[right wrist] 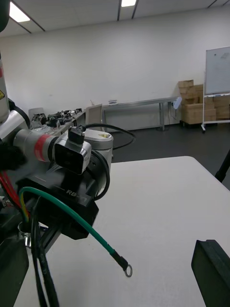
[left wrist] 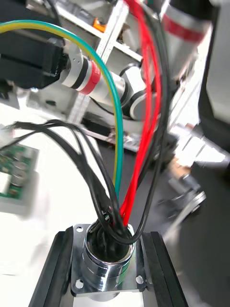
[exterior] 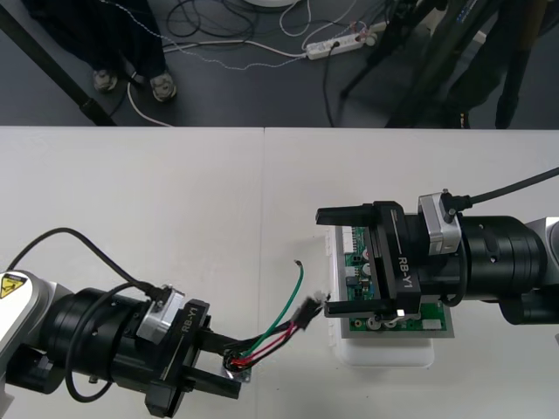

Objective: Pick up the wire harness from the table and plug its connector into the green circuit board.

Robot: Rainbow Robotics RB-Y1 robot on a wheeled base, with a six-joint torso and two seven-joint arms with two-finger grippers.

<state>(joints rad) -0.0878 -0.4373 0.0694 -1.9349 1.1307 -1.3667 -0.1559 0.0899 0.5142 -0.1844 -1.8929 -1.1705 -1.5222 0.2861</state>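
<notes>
The left hand (exterior: pixel 229 367) pinches the metal socket (left wrist: pixel 106 268); its wires (exterior: pixel 272 340) run to the plug (exterior: pixel 307 310), just beside the right hand (exterior: pixel 345 260). That hand is spread wide above the circuit board (exterior: pixel 410 325).

The left gripper (left wrist: pixel 108 278) has its two black fingers (left wrist: pixel 55 273) pressed tight on both sides of the round shiny socket (left wrist: pixel 106 266) of the harness (left wrist: pixel 122 206), with the square flange (left wrist: pixel 78 259) sitting between them. Red wires (left wrist: pixel 148 120), black wires (left wrist: pixel 86 158) and one green wire (left wrist: pixel 115 115) come up out of the socket and bend away from it. Off past the black wires sits the green circuit board (left wrist: pixel 12 168), and the right arm (left wrist: pixel 96 81) with its red ring is farther back
</notes>
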